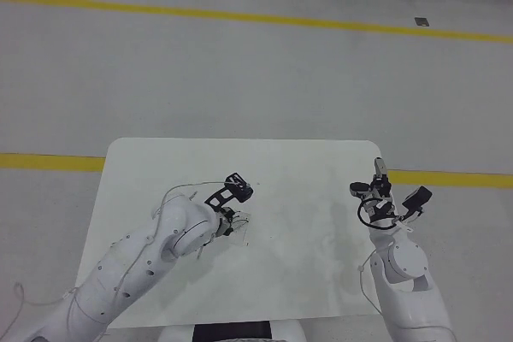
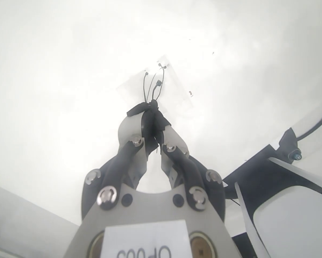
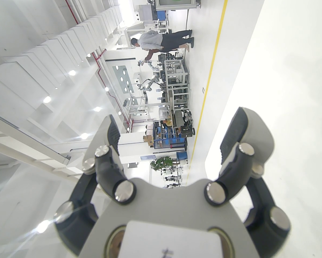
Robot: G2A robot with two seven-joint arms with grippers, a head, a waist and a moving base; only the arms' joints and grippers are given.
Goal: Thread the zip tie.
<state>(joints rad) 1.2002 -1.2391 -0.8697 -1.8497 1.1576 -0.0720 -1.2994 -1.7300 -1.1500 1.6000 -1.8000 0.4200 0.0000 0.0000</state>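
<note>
Left gripper (image 2: 150, 107): over the left-centre of the table (image 1: 308, 171), clenched. Its 2 grey metal fingers meet at the tips, which are bound in a rumpled black wrapping (image 2: 139, 108), tape or cloth, cannot tell which.

The tips pinch a small bunch of black zip ties (image 2: 153, 87). These are thin, smooth plastic strands that fan out from the tips toward the tabletop, each slightly bowed. 3 small square heads can be counted at the free ends. Whether the ends touch the surface cannot be told.

Below the ties lies a clear sheet (image 2: 177, 81), flat, roughly rectangular and glossy, with faint edges against the white top. A few tiny dark specks sit on and beside it, too small to identify.

Table: matte white, rectangular, rounded corners.

Right gripper (image 3: 174, 124): at the right edge of the table, well apart from the left one. It is released, fingers spread wide, with nothing between them. The pads (image 3: 231, 132) are ribbed black rubber set in grey metal, on black links with round silver pins.

Labels: a white label (image 2: 145, 239) with dark print sits on the base of the left gripper, cut off at the frame edge.

Floor around the table is pale grey with 2 yellow lines (image 1: 239, 15), 1 far and 1 level with the table's far edge.
</note>
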